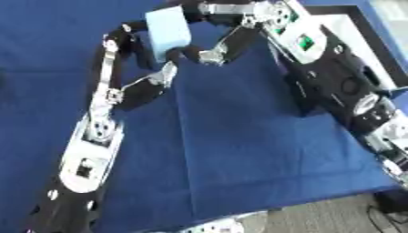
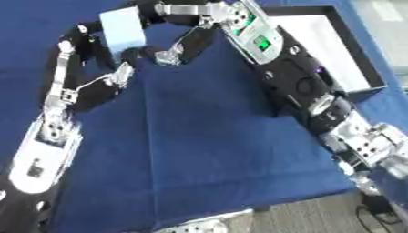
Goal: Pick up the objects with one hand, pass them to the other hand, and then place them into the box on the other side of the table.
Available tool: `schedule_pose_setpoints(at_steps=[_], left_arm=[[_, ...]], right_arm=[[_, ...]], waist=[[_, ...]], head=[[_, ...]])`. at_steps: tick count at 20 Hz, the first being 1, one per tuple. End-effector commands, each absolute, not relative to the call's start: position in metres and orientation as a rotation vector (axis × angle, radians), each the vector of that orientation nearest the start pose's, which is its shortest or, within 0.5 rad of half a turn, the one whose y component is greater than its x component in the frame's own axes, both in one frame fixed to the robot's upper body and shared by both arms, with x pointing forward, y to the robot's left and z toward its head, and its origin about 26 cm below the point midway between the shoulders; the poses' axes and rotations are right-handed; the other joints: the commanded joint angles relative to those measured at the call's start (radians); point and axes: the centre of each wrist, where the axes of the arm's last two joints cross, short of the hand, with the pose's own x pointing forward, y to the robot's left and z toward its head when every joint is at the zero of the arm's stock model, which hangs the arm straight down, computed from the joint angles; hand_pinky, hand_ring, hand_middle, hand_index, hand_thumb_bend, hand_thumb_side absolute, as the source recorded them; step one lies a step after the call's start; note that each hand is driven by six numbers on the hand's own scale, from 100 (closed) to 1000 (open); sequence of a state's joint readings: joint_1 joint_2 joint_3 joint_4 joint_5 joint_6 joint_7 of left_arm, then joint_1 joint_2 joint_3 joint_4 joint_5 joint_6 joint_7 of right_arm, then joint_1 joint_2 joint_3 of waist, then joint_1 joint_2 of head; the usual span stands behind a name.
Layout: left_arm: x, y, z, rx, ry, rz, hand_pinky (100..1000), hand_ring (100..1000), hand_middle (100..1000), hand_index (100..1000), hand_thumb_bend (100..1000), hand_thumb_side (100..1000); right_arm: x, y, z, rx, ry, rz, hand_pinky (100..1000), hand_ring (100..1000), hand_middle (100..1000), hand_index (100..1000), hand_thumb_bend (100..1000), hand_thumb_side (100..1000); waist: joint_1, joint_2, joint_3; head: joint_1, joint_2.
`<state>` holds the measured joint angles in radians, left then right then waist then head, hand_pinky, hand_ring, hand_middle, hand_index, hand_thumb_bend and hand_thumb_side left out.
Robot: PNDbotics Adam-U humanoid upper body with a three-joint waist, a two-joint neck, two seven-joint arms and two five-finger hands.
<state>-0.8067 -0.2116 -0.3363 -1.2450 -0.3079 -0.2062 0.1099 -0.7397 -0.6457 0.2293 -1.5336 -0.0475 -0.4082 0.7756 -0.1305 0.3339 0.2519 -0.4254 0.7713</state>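
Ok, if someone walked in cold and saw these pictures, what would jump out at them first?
First, the pale blue block held up over the blue tablecloth near the top, with the left hand and the right hand meeting on it, fingers of both curled against it. Next, the long black and silver arms crossing the scene, and the black-rimmed white box at the right edge.

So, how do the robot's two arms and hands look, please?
Both arms are mostly black with silver joints. The left forearm has a white panel with a small dark square. The right forearm has a white panel with a green mark. Both hands have slim black-and-silver fingers.
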Motion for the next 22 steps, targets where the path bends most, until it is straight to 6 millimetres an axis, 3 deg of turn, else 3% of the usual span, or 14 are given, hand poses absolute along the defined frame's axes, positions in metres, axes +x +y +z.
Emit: schedule_pose_setpoints(at_steps=[1, 11, 22], left_arm=[[0.3682, -0.0234, 0.1739, -0.304, -2.304, -0.664, 606, 318, 212, 566, 100, 230], [0.3680, -0.0241, 0.1719, -0.303, -2.297, -0.705, 607, 312, 211, 565, 100, 229], [0.3698, -0.0232, 0.1683, -0.284, -2.282, -0.742, 624, 321, 242, 586, 100, 237]], right_arm=[[0.3932, -0.2706, 0.2685, -0.035, 2.420, -2.499, 873, 1000, 986, 1000, 100, 432], [0.3952, -0.2719, 0.2687, -0.049, 2.454, -2.494, 854, 1000, 942, 1000, 100, 538], [0.3951, -0.2731, 0.2712, -0.116, 2.545, -2.493, 812, 1000, 764, 975, 100, 479]], waist=[[-0.006, -0.005, -0.004], [-0.004, -0.005, -0.005], [-0.002, -0.006, -0.008]], head=[[-0.004, -0.001], [-0.012, -0.001], [-0.015, -0.001]])
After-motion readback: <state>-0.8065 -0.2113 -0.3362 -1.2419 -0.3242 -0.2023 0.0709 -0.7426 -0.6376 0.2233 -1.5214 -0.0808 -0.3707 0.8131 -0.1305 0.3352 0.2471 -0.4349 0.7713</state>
